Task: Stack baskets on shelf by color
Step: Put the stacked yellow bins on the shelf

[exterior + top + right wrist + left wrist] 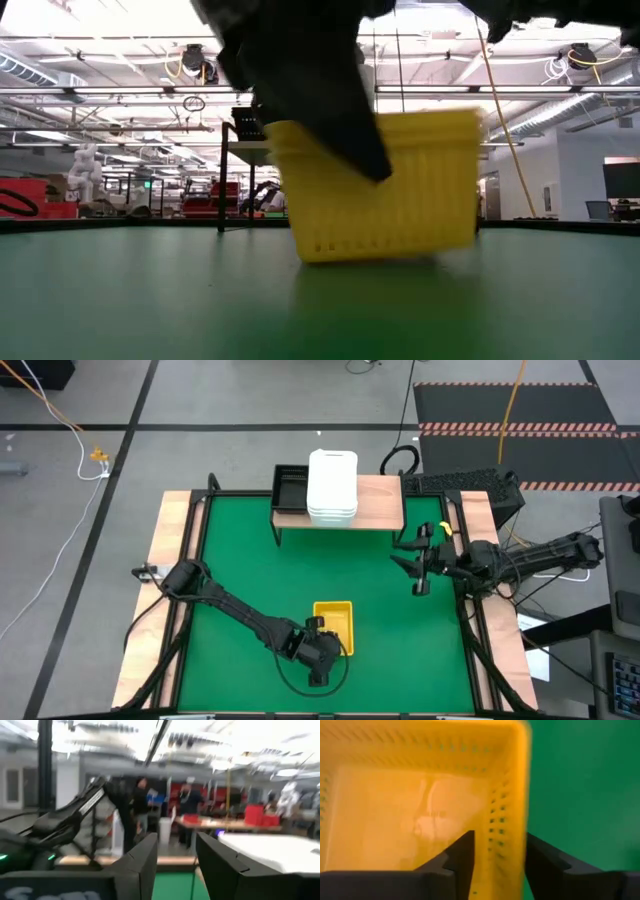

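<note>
A yellow mesh-sided basket (335, 622) (400, 200) stands on its base on the green table, near the front middle. My left gripper (330, 650) (500, 840) comes down over its near end and is open, one finger inside the basket and one outside. On the wooden shelf (380, 500) at the back stand a stack of white baskets (332, 485) and, left of it, a black basket (290, 487). My right gripper (412, 568) (175, 837) hangs open and holds nothing, raised at the table's right side near the shelf's right end. My left gripper straddles the yellow basket's near-end wall (507, 820), slanting down from the table's left. One finger (465, 855) is inside the basket and the other (540, 857) outside. I cannot tell whether the fingers touch the wall. The basket stays on the table.
The green table (240, 560) has wooden strips along its left and right sides. A thin black cable (290, 680) loops above the table by the left gripper. The shelf stands on thin black legs (224, 180) at the far edge.
</note>
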